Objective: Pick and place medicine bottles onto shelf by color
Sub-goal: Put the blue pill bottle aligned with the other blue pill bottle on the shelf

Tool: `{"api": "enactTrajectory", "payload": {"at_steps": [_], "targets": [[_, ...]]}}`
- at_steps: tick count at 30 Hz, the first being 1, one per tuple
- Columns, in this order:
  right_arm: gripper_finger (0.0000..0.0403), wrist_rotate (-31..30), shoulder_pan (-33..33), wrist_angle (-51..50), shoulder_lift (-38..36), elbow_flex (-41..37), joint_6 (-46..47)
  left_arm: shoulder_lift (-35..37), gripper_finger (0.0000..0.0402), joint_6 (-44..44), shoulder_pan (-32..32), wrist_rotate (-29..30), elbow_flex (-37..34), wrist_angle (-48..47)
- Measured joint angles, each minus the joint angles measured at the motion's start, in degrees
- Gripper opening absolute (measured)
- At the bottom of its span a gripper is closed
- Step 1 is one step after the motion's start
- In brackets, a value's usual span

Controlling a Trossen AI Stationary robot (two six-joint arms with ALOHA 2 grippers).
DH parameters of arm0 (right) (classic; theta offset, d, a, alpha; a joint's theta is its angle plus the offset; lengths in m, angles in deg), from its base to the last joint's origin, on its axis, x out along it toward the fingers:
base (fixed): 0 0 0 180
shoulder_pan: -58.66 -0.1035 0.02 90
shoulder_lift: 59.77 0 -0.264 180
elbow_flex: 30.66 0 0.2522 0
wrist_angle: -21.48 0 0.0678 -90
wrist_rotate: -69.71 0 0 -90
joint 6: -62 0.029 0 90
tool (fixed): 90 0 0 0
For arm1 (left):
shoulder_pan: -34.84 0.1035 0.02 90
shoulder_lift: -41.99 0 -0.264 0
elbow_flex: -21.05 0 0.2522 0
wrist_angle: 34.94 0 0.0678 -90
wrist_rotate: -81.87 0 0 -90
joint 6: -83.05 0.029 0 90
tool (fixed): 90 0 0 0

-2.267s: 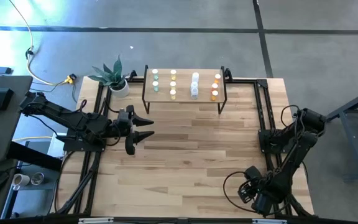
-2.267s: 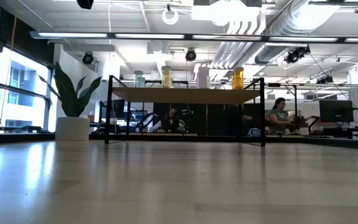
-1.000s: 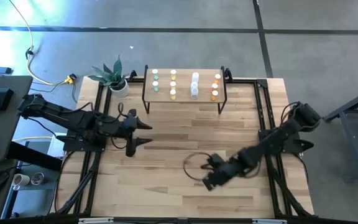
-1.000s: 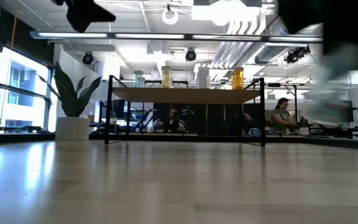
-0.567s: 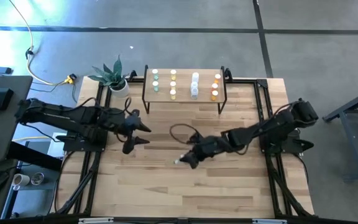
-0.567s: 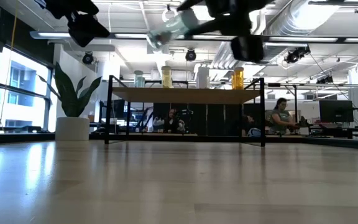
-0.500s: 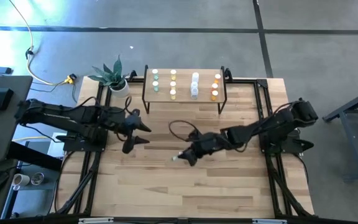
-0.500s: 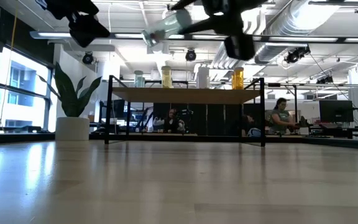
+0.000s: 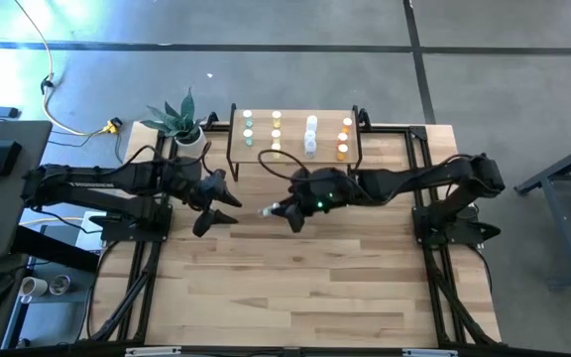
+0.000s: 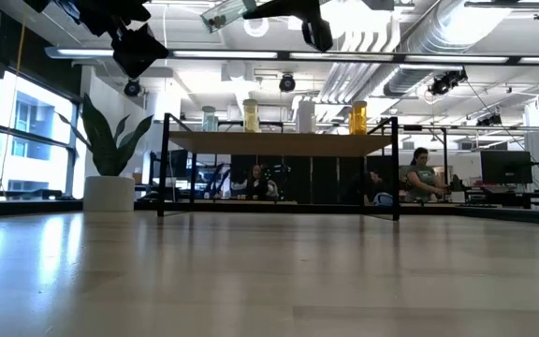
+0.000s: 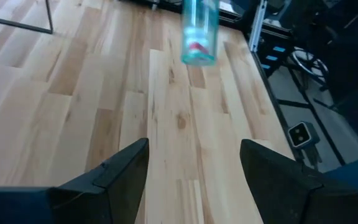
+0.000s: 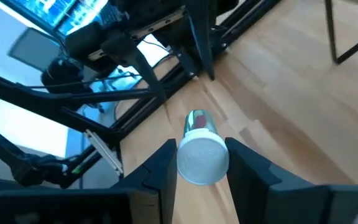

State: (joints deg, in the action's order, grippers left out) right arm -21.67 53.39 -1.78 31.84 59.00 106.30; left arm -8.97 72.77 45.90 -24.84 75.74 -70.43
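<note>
Jaws of the right gripper [image 12: 201,163] clamp a green bottle [image 12: 202,149]; left gripper [image 11: 194,163] gapes nearby.

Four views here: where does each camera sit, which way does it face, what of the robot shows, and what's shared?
High view: overhead, slanting down; both arms, left gripper, right gripper, wooden riser shelf.
Low view: tabletop height, level toward the shelf; both arms enter at the top.
Left wrist view: facing the plank tabletop; own open fingers.
Right wrist view: own fingers clamp the pale-capped green bottle.
Shared: that bottle shows in both wrist views.
</note>
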Motion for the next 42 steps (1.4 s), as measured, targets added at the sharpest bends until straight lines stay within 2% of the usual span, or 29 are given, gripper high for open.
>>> {"api": "enactTrajectory", "payload": {"at_steps": [8,18,25,42], "targets": [[0.0105,3.8,4.2,-5.4,0.9,5.9,-6.1,-0.1,0.0241,0.3,2.5,-1.6,0.0,0.7],[0.0105,12.3,7.3,-6.9,9.0,12.9,-11.4,-4.0,0.0241,0.0,4.9,-2.0,0.0,1.4],[0.0105,13.0,7.3,-11.6,13.5,17.0,-13.2,-7.8,0.0241,0.2,6.2,-10.2,0.0,2.1],[0.0105,13.6,5.5,-9.3,15.3,17.1,-10.3,-10.3,0.0231,-0.5,4.7,-12.1,0.0,8.3]]}}
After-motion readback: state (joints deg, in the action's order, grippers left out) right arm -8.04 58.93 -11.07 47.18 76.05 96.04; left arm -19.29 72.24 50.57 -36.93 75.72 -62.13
